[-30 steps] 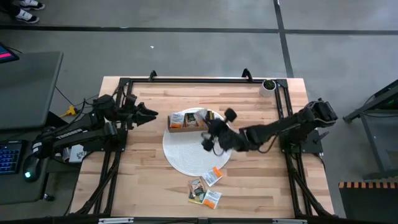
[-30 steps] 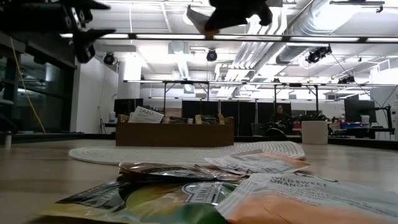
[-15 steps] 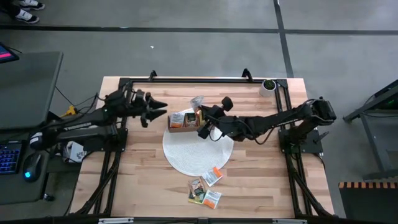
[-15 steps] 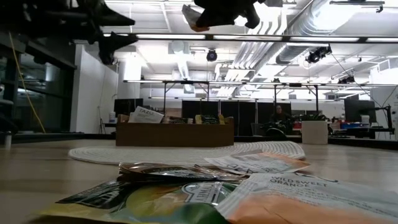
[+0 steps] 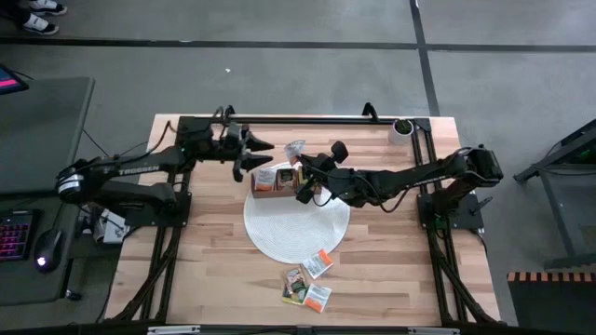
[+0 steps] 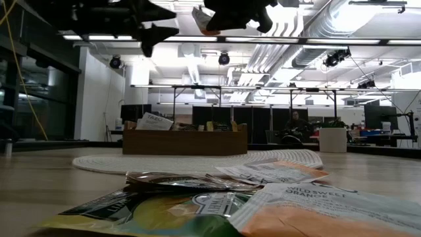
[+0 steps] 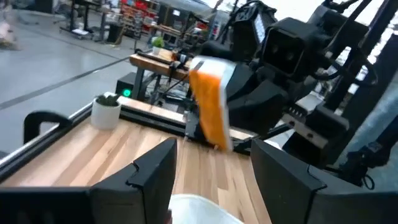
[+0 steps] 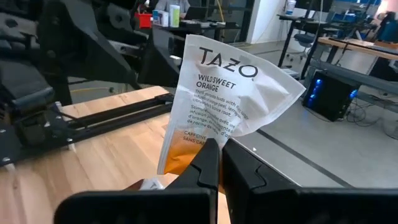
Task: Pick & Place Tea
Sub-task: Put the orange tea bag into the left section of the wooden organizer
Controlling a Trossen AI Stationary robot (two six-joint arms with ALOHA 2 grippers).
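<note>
Your orange-and-white tea packet is up in the air above the far end of the wooden box, pinched by its lower edge in the right gripper, whose jaws are closed tight on it. You can read "TAZO" and "WILD SWEET ORANGE" on it in the right wrist view, and in the left wrist view it hangs upright, edge-on, in front of the right arm.

The left gripper hovers just beside that packet, on its left, pointing towards it. Its jaws stand apart and hold nothing; the packet shows between them in the left wrist view but does not touch them.

Below, the box sits on the far edge of the round white mat and already has several packets standing in it. More packets lie loose in a small overlapping pile on the bench, near its front edge and well apart from the box. A small white pot with a green plant stands at the far right corner.
</note>
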